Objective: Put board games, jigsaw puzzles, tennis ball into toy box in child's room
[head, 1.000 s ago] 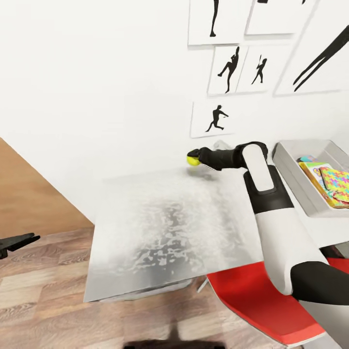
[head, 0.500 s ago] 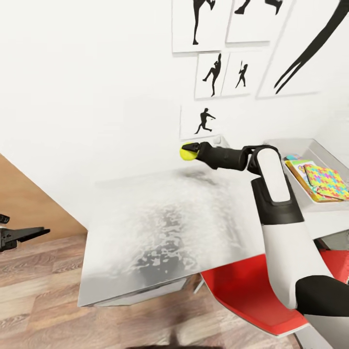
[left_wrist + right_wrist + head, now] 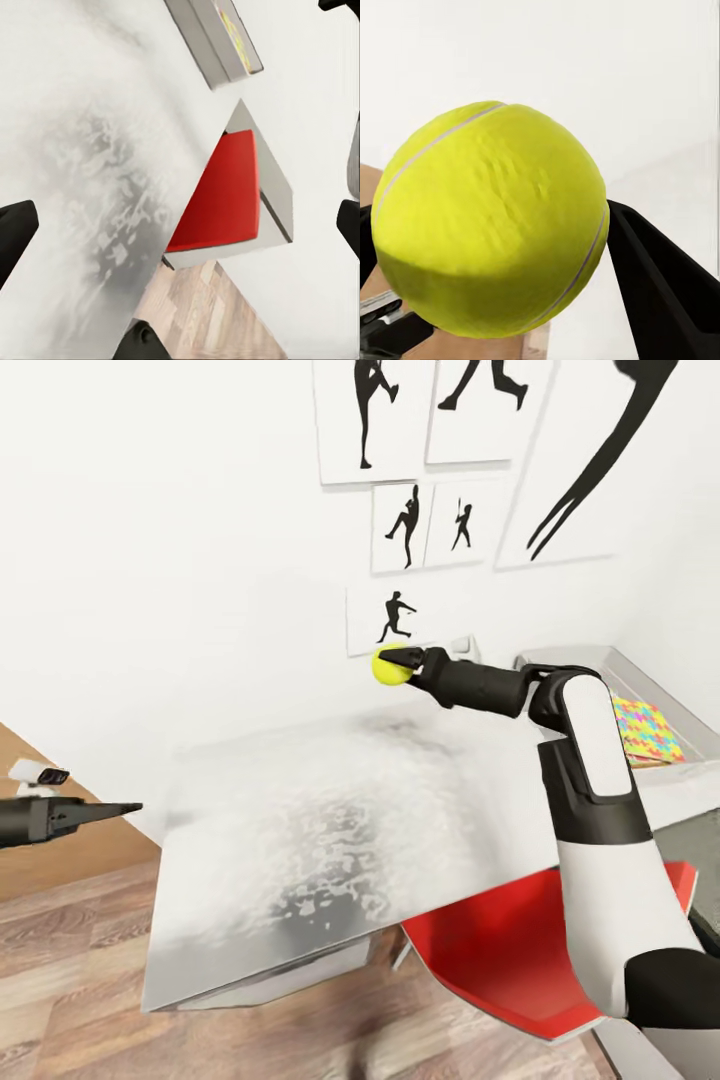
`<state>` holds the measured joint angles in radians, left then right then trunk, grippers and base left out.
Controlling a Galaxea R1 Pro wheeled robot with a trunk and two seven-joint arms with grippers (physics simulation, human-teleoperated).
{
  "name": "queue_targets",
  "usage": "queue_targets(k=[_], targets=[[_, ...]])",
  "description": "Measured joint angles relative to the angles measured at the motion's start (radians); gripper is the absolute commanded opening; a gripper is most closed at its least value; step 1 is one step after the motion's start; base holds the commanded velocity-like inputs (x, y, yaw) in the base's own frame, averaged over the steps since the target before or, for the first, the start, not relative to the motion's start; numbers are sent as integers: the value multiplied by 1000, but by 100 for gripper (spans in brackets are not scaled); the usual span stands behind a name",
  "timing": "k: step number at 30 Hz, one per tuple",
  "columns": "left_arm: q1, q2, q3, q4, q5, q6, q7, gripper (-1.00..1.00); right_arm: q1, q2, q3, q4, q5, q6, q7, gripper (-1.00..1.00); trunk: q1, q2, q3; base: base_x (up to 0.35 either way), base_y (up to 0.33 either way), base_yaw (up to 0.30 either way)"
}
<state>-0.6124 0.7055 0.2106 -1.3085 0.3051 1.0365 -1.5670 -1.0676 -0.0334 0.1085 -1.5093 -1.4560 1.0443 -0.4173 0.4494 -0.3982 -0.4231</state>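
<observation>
Here, nearest to me in the head view, my right arm point(image 3: 600, 830) rises white and black from the lower right corner, bends at the elbow and reaches back toward the wall. Under it sits a red chair point(image 3: 480, 950) on a wooden floor point(image 3: 70, 980), tucked partly beneath the table point(image 3: 330, 830), whose pale grey top looks mottled and shiny.

At the left edge, my left claw point(image 3: 128, 809) pokes in level over the floor, clear of the table. From this angle it reads as one dark point, but in the left wrist view two dark fingertips point(image 3: 15, 232) sit at opposite edges with wide space between them, so I take it as spread with nothing between. That same view looks across the table at the red chair and a grey bin.

Farther on, the right claw point(image 3: 398, 664) pinches the tennis ball point(image 3: 388, 667) up in the air above the far edge of the table, close to the white wall point(image 3: 170, 560). The right wrist view shows the yellow-green ball point(image 3: 491, 221) large, with black fingers point(image 3: 660, 285) against its sides.

To the right, the grey toy box point(image 3: 575, 658) stands on the table, a multicoloured jigsaw puzzle point(image 3: 645, 726) lying inside. Black silhouette pictures point(image 3: 385, 618) of athletes hang on the wall behind.
</observation>
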Motion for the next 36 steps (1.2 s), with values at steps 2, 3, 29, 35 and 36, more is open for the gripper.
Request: queue_targets(k=[2, 3, 29, 35, 36], targets=[[-36, -13, -37, -1, 0, 0, 0, 100, 1, -21, 0, -13, -26, -1, 0, -100, 0, 0, 3, 0, 0, -141], [-48, -21, -49, -1, 0, 0, 0, 100, 1, -28, 0, -16, -36, -2, 0, -100, 0, 0, 5, 0, 0, -141], [-174, -138, -155, -2, -4, 0, 0, 100, 1, -294, -54, -29, -235, 3, 0, -100, 0, 0, 44, 0, -66, -144], [-174, -139, -156, -4, -4, 0, 0, 100, 1, -305, -55, -28, -244, 3, 0, -100, 0, 0, 53, 0, -299, -149], [-173, -139, -155, -4, -4, 0, 0, 100, 1, -306, -55, -28, -244, 3, 0, -100, 0, 0, 55, 0, -307, -149]])
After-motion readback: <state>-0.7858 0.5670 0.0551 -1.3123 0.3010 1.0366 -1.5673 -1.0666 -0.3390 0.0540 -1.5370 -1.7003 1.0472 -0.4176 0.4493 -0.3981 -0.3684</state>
